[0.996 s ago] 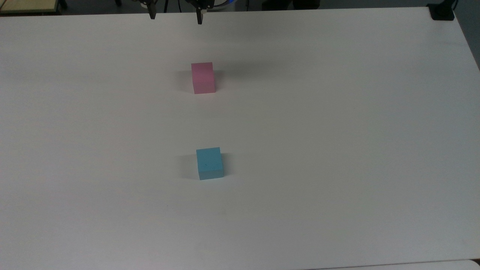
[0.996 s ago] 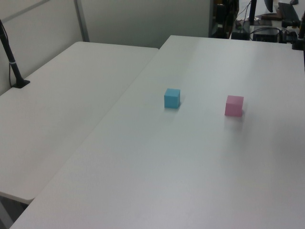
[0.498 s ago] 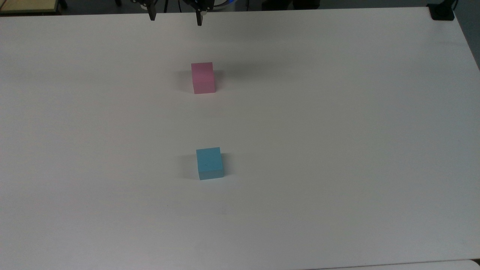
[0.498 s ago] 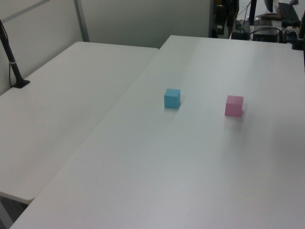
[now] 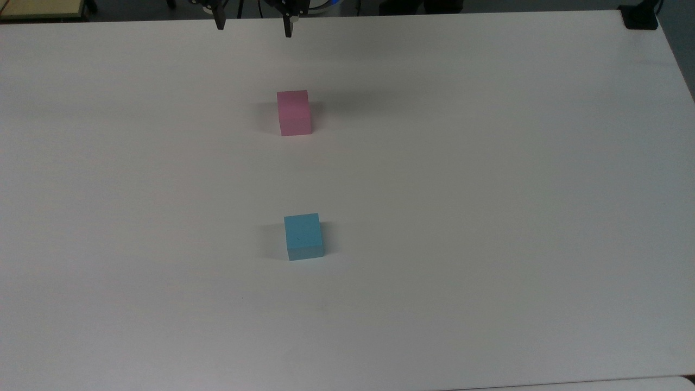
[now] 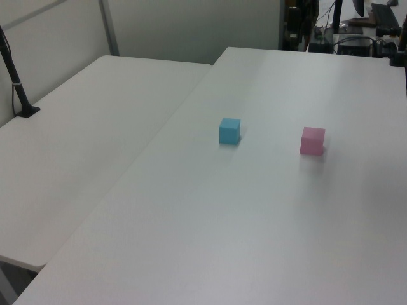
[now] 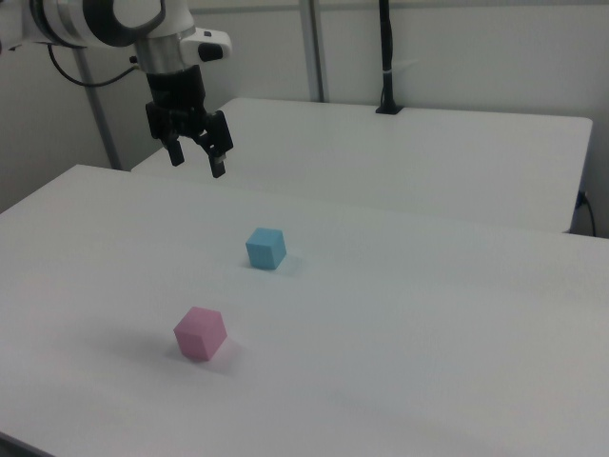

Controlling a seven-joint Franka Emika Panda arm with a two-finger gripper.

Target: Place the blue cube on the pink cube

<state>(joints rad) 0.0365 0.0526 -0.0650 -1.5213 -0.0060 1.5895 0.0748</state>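
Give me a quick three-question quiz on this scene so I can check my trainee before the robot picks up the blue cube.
1. True or false: the blue cube sits on the pink cube.
2. The gripper is: A) shut on a cube, B) open and holding nothing, C) resting on the table.
3. In the left view, which cube lies further toward the left view's right?

Key:
1. False; both cubes rest on the table, apart.
2. B; it hangs above the table.
3. The pink cube.
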